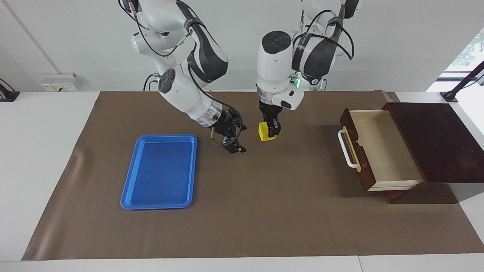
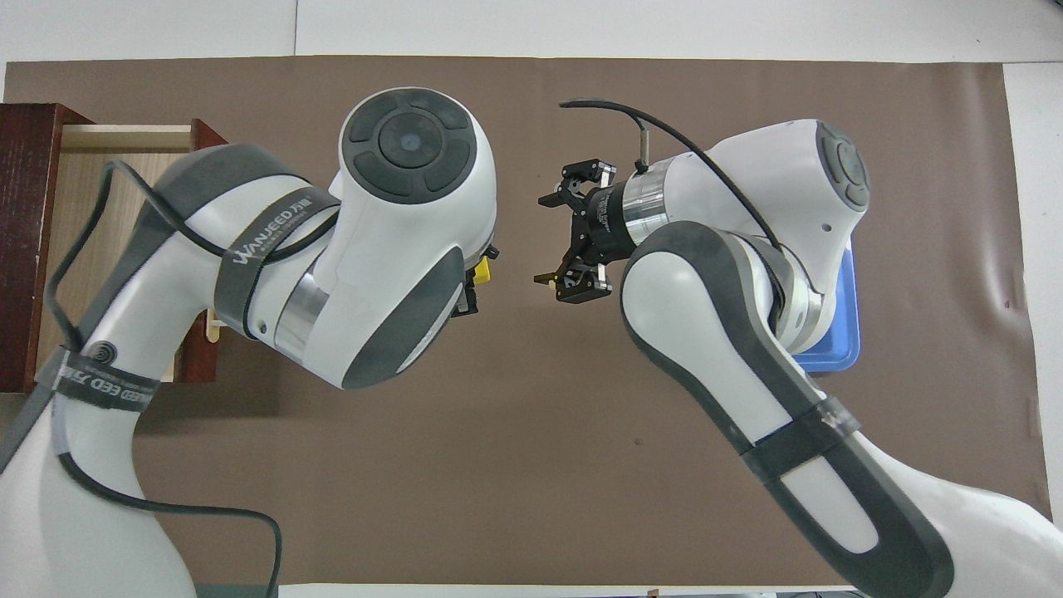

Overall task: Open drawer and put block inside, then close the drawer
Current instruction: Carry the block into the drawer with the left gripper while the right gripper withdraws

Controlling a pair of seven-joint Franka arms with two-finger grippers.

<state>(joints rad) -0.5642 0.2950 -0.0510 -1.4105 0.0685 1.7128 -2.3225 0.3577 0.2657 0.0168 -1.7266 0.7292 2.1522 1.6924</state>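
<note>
We see a small yellow block held up in the air over the bare middle of the brown mat, pinched between the fingertips of the left gripper. That gripper hangs straight down from its wrist, so the block sits at its very tip, with one yellow face and a top corner showing toward us. Being a cube, the block has no long axis; its faces sit roughly level. From overhead, only a sliver of yellow peeks out from under the left arm's large wrist.

Just beside it, toward the right arm's end of the table, the right gripper hovers over the mat, tilted toward the block but apart from it, its fingers spread wide and empty.

Toward the left arm's end, the drawer stands pulled out of its dark wooden box, its pale interior bare and its white handle facing the middle of the table. A flat blue tray lies toward the right arm's end.
</note>
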